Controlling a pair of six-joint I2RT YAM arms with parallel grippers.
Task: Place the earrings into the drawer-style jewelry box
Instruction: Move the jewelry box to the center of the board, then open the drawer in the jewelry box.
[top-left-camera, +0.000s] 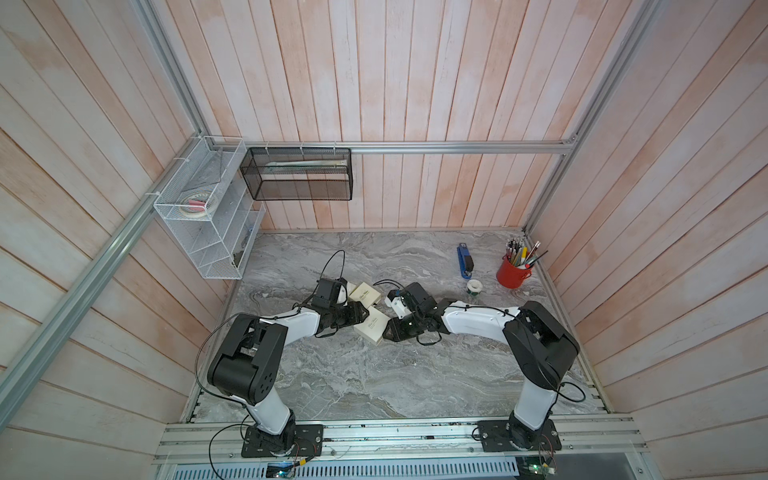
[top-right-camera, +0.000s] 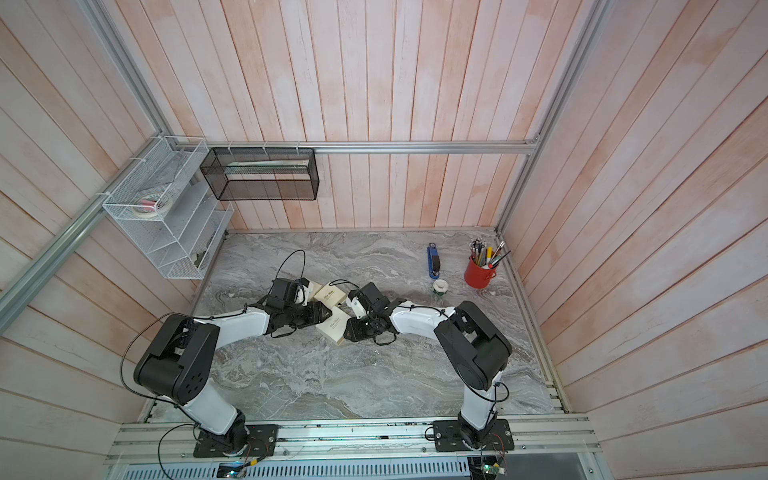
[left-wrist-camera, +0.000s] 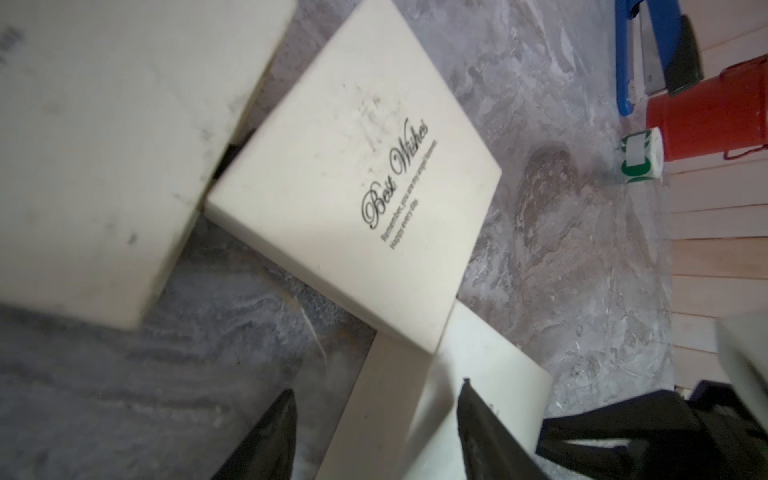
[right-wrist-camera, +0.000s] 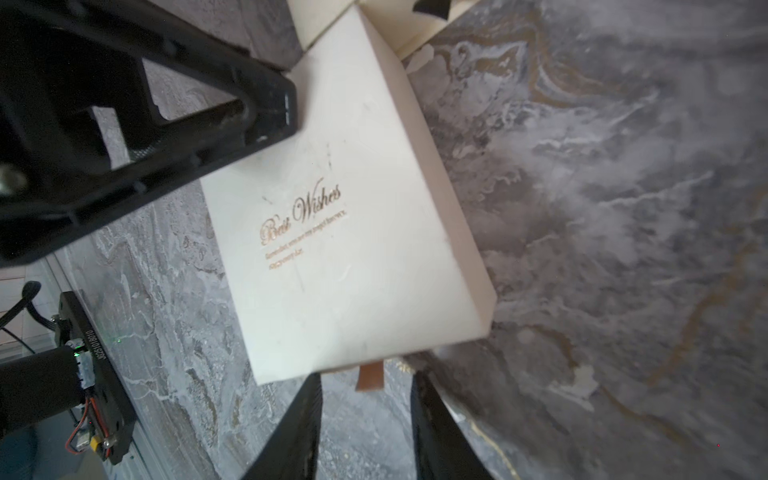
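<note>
Judging from its look, we take the jewelry box (right-wrist-camera: 340, 228) for light, stiff card with a smooth skin. It should slide easily on the marble bench (top-left-camera: 374, 386) and dent if squeezed hard. The natural place to take hold is the brown tab (right-wrist-camera: 370, 376) that sticks out from its short end. Pulling there should draw the drawer out, provided the outer sleeve is steadied. The tab looks thin and limp, so we would pinch it near its root. The earrings are too small for us to pick out with certainty in any view, and none shows on the box lid or in either gripper. We expect them to be hard, nearly weightless and easy to flick away, needing a fingertip pinch.

The box lies flat near the middle of the bench, between the two arms in both top views. Two more cream boxes (left-wrist-camera: 353, 187) sit just beyond it, the nearer one meeting it at a corner. The right gripper (right-wrist-camera: 367, 384) is low at the tab end, its jaws partly open with the tab between the tips and a gap on each side, holding nothing. The left gripper (left-wrist-camera: 378, 390) is at the opposite end, also open and empty. One of its fingers is over the lid corner and the other off to the side above the bench
</note>
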